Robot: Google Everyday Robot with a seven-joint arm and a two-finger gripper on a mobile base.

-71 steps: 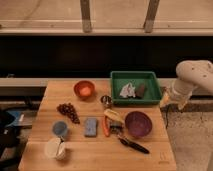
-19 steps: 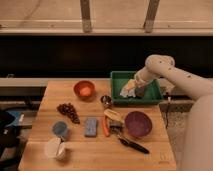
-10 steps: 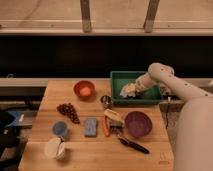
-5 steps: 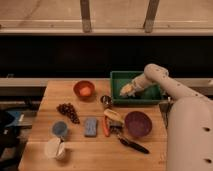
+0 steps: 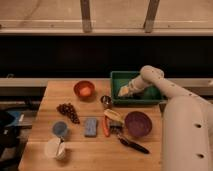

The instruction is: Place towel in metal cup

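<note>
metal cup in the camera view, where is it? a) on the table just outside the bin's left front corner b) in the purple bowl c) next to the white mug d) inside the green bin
a: the metal cup stands on the table just outside the green bin, at its left front corner, while the gripper is down inside the bin.

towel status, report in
Robot tool low in green bin, at the towel. Towel not yet in metal cup. Cup on table just outside bin's near corner; bin wall between them.
</note>
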